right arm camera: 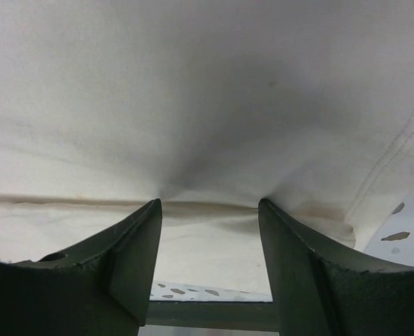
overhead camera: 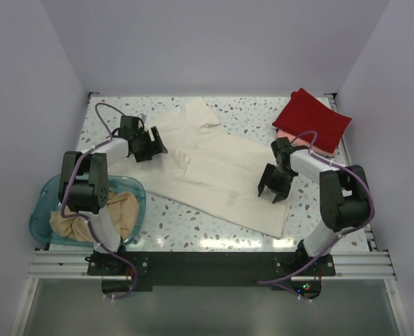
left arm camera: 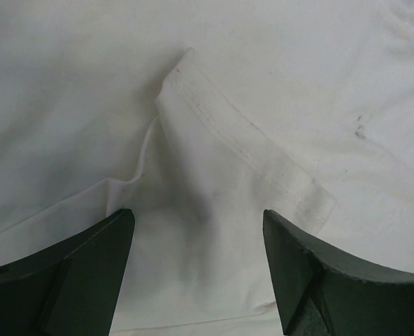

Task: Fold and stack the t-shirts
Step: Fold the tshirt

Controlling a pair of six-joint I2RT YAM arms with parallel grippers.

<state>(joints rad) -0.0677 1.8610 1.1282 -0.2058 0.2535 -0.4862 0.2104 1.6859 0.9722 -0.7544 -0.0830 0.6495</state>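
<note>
The cream-white t-shirt (overhead camera: 214, 164) lies spread on the table, running from the back middle to the front right. My left gripper (overhead camera: 158, 145) is open at its left edge, jaws apart over a sleeve hem (left arm camera: 249, 150). My right gripper (overhead camera: 271, 193) is open at the shirt's right side, fingertips (right arm camera: 147, 217) pressing down onto the cloth (right arm camera: 207, 105). A red t-shirt (overhead camera: 312, 117) lies folded on a salmon pink one (overhead camera: 321, 145) at the back right. The tan-beige t-shirt (overhead camera: 119, 213) sits crumpled in the tub.
A translucent blue plastic tub (overhead camera: 46, 206) stands at the front left beside the left arm. White walls close in the table on three sides. A black rail (overhead camera: 207, 262) runs along the near edge.
</note>
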